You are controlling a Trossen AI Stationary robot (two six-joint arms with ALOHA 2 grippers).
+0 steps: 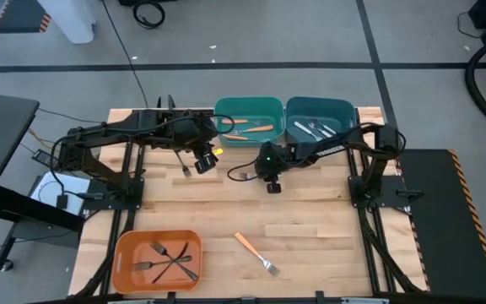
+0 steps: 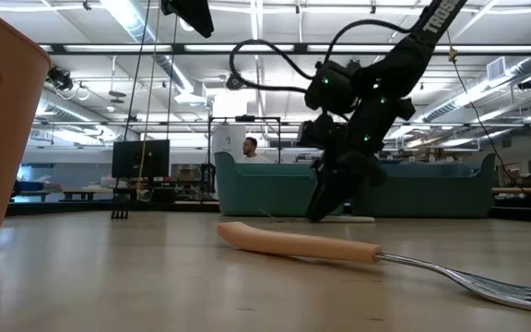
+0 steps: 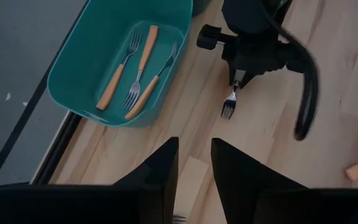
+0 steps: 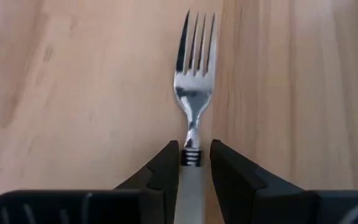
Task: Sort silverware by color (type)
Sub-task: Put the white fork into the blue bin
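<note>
Right gripper (image 4: 194, 163) is part open around the handle of a silver fork (image 4: 193, 93), lying on the desk (image 1: 310, 211) near the blue bin (image 1: 320, 110). Next move, I judge, calls for closing the fingers on it. Left gripper (image 3: 194, 165) waits with fingers apart.

Open wood spans the table (image 1: 310, 219) between the far bins and the near edge. Obstacles: the teal bin (image 1: 248, 108) and blue bin (image 1: 321, 106), touching side by side at the far edge; the orange bin (image 1: 158, 260) at the near left corner; one orange-handled fork (image 1: 255, 253) lying alone near the front middle. Above the far middle, the left gripper (image 1: 204, 162) and right gripper (image 1: 272, 183), open around a silver fork (image 4: 193, 93), crowd the approach to the teal bin.
</note>
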